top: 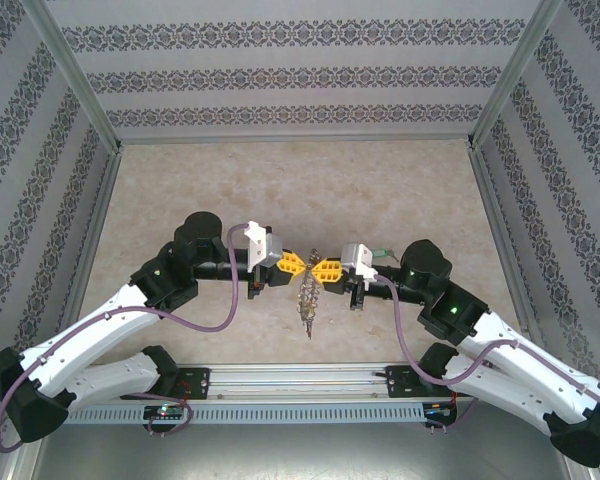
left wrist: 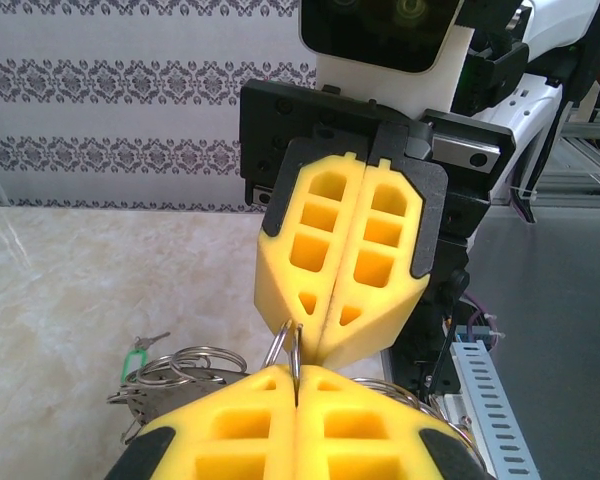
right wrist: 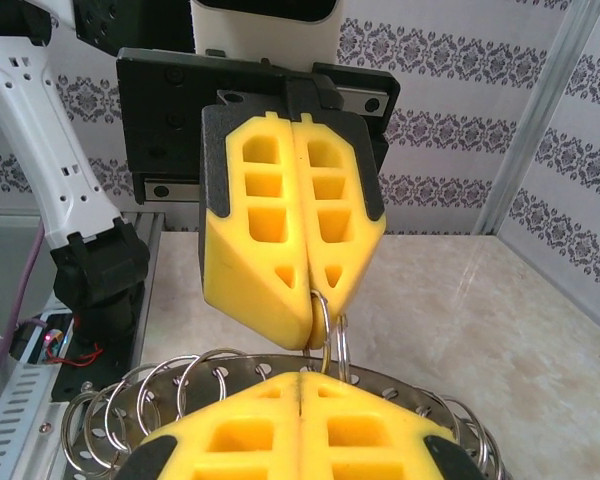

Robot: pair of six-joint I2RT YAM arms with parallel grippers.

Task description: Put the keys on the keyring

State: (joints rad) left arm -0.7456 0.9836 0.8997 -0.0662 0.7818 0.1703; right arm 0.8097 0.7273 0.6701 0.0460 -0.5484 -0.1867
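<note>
Holding tight matters now: the left hand (top: 300,264) and right hand (top: 321,269) are both clenched on the big thin grey metal keyring with many small silver rings (top: 308,300), mid-frame. Best to pull its loop apart slowly. The small green-tagged key (left wrist: 132,358) lies lower left on the bench (left wrist: 50,290).

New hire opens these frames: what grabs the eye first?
The yellow left fingers and right fingers meet tip to tip over the middle of the table, both shut on one small loop of the keyring. Its wreath of silvery rings fans out below them. A green key lies on the table nearby.
</note>
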